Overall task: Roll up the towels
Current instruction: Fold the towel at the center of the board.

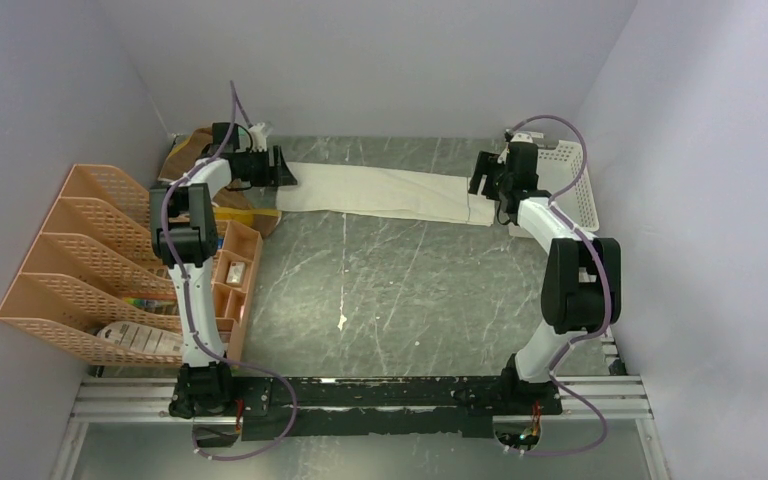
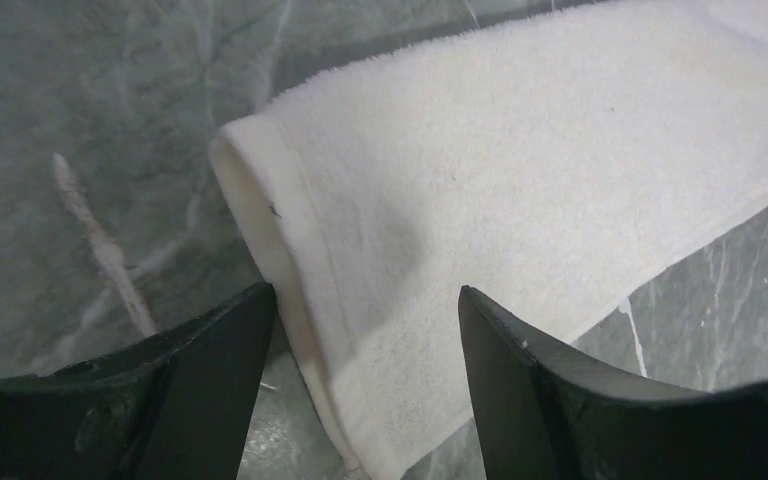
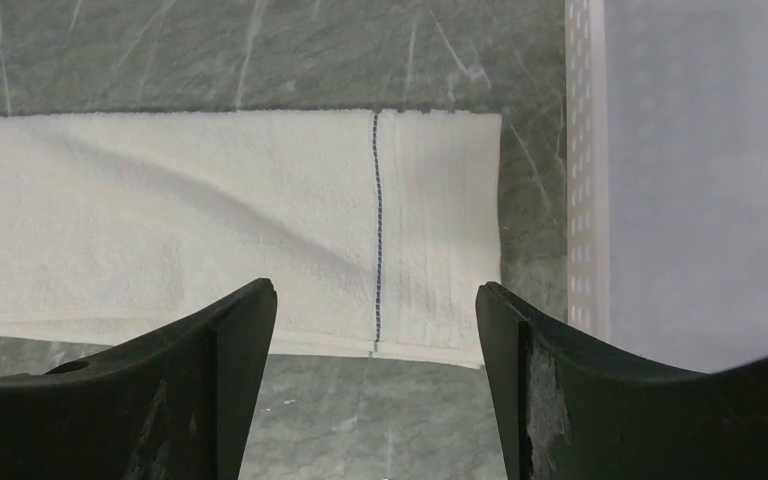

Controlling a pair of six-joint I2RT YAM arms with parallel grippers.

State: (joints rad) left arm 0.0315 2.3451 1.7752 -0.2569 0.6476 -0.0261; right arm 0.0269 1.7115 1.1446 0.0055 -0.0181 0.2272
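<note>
The cream-white towel (image 1: pixel 380 192) lies stretched in a long strip across the far side of the table (image 1: pixel 400 290). The left gripper (image 2: pixel 365 295) and right gripper (image 3: pixel 375 290) hang released, jaws spread, one over each end of it.

Brown towel (image 1: pixel 182 155) mostly behind left arm (image 1: pixel 198 205)

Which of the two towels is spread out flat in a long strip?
The plain cream-white cloth towel, stretched flat across the table. The brown cloth towel with mustard-yellow patches lies bunched in the far left corner by the orange mesh rack.
</note>
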